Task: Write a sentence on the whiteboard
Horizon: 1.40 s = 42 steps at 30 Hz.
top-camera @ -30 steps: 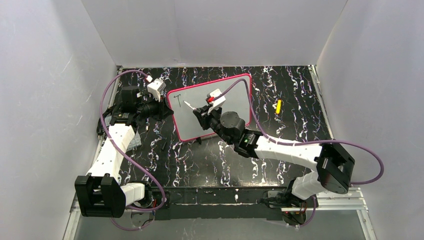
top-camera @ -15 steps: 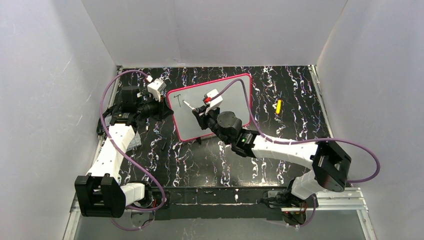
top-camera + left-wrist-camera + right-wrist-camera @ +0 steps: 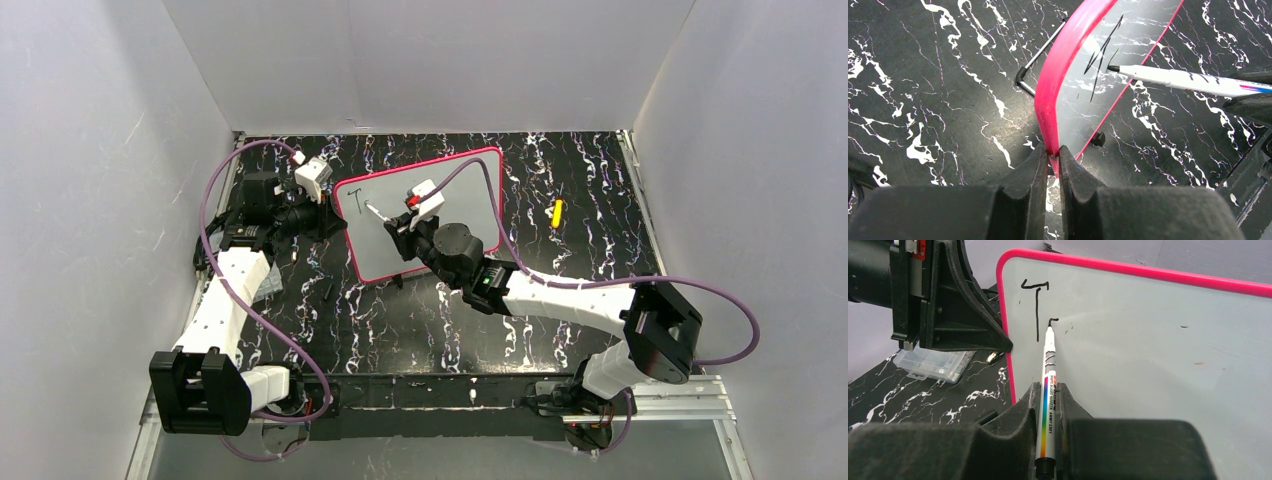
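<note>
A: Entry, board position. Where does the rectangular grey-white whiteboard with the thin pink-red frame [image 3: 475,195] stand?

B: Propped at a tilt on the black white-veined marble-pattern table [image 3: 400,330], towards the far left of centre. One small black foot [image 3: 1098,139] shows under its lower edge.

A: Left gripper [image 3: 1054,152]?

B: Jaws narrow, pinching the pink frame at the board's left edge. Both fingertips touch the frame.

A: Right gripper [image 3: 1048,387]?

B: Closed around a slim white whiteboard marker with a rainbow stripe along its barrel [image 3: 1048,355]. The marker's black tip rests against the board face.

A: Legible writing?

B: Of the black handwritten sentence [image 3: 1037,315], only a capital "T" near the top left corner, plus a short hooked stroke right at the marker tip. The barrel print seems to read "BOARD MARKER" and "2301"; the rest is too small to confirm.

A: Other items?

B: A clear plastic lidded box [image 3: 930,365] lies on the table left of the board. A small yellow object [image 3: 557,212] lies well apart, right of the board.
</note>
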Motion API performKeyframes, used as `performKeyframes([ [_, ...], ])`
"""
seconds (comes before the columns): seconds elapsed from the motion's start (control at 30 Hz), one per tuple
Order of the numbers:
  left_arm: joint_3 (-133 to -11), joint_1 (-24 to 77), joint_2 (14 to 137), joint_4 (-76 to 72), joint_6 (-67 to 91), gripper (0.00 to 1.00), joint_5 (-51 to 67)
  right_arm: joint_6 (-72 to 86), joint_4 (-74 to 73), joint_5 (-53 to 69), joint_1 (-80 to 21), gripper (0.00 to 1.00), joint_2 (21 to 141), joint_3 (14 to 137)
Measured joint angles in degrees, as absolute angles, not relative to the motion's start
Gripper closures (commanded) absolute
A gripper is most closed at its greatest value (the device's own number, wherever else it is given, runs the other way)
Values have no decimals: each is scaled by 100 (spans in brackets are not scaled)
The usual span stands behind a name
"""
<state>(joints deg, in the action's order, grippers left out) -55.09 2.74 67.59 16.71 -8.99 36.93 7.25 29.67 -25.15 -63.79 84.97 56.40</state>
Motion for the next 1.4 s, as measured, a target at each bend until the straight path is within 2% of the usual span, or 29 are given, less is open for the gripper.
performKeyframes([
  [1.4,-5509,279,6759,1669,-919,100,3680,537,2895,-2622,-6383,99,8403,5496],
])
